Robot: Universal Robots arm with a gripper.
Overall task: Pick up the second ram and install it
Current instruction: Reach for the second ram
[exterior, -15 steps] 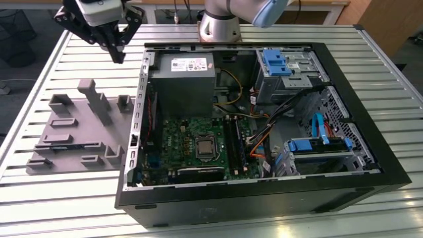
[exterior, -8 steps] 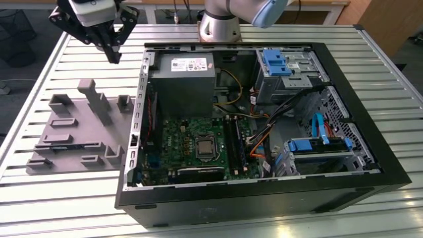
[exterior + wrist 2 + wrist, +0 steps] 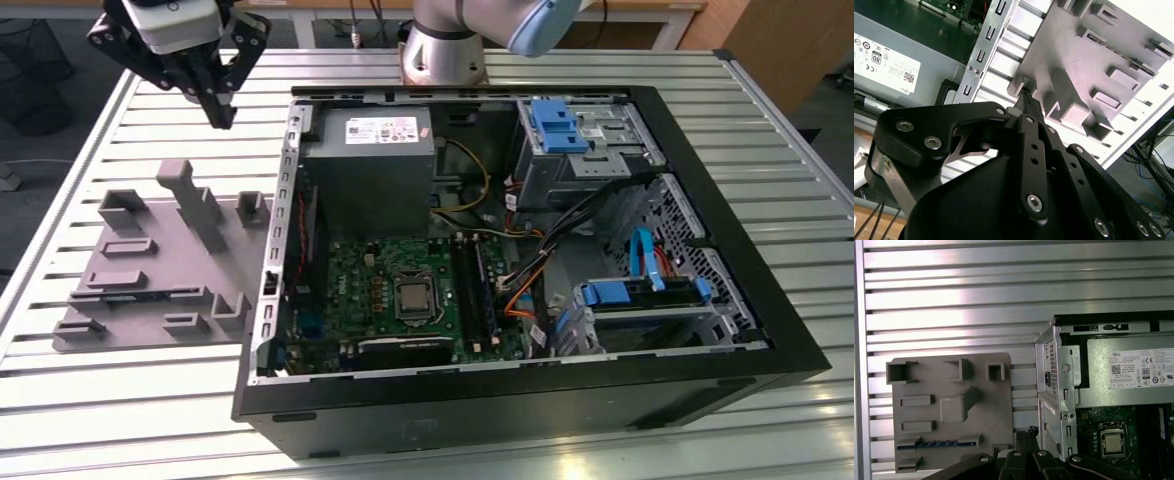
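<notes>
Clenched on nothing, the hand (image 3: 222, 115) hovered beside the gray holder (image 3: 949, 390), whose slot propped the second ram (image 3: 936, 443) edge-up, seemingly for grasping.

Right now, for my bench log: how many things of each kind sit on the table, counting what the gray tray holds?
Computer case: 1
Gray tray: 1
Ram stick, lying in a tray slot: 1
Total: 3
</notes>
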